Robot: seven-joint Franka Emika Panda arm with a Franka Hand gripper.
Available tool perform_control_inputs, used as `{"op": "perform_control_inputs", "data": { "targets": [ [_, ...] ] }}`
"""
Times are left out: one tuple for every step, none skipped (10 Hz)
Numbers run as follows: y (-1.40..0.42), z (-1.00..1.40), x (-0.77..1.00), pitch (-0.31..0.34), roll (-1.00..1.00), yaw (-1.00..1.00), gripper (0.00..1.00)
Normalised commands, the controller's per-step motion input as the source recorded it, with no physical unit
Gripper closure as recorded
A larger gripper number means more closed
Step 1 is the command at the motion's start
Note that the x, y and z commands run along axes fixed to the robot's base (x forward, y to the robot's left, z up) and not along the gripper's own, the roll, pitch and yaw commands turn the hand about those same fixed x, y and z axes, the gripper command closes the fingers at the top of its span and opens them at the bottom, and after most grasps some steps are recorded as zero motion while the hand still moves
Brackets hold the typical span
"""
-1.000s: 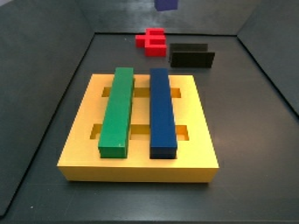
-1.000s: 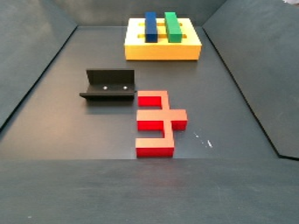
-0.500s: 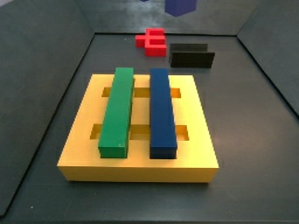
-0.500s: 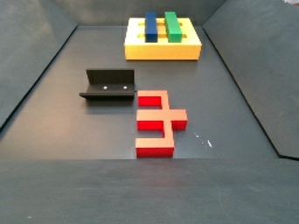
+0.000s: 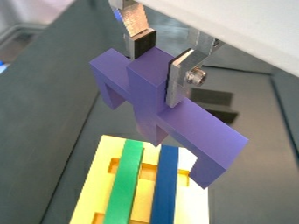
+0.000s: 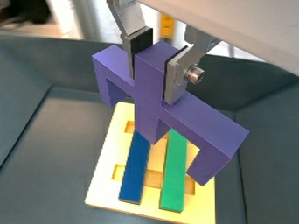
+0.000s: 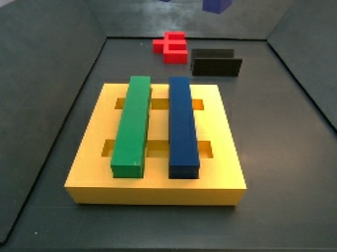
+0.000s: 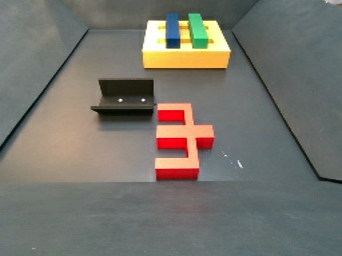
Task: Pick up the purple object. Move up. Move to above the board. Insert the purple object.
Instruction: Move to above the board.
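Note:
The gripper (image 5: 160, 59) is shut on the raised central post of the purple object (image 5: 163, 118), which hangs high in the air; both wrist views show this, with the gripper (image 6: 156, 61) holding the purple object (image 6: 176, 127). The yellow board (image 5: 91, 185) lies far below it, also seen in a wrist view (image 6: 107, 179), and carries a green bar (image 6: 176, 171) and a blue bar (image 6: 138, 166). In a side view only a corner of the purple object (image 7: 215, 5) shows at the top edge, far beyond the board (image 7: 156, 184). The gripper itself is out of both side views.
A red block (image 7: 171, 43) and the dark fixture (image 7: 216, 64) stand on the floor behind the board. In a side view the fixture (image 8: 127, 97) and the red block (image 8: 181, 140) lie nearer, with the board (image 8: 187, 62) at the back. Dark walls enclose the floor.
The purple object's visible corner at the top edge of the side view has shifted to the right. The board, the red block and the fixture have not moved.

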Motion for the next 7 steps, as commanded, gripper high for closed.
{"op": "perform_control_inputs", "data": {
  "targets": [
    [-0.03,0.03,0.03,0.095,0.02,1.00,1.00],
    [-0.03,0.03,0.03,0.107,0.02,1.00,1.00],
    [-0.02,0.03,0.03,0.129,0.02,1.00,1.00],
    [-0.02,0.03,0.03,0.151,0.03,1.00,1.00],
    [-0.02,0.03,0.04,0.195,0.04,0.98,1.00],
    [-0.02,0.04,0.05,0.183,0.04,0.71,1.00],
    [-0.02,0.04,0.06,0.169,0.04,0.46,1.00]
  ]
}}
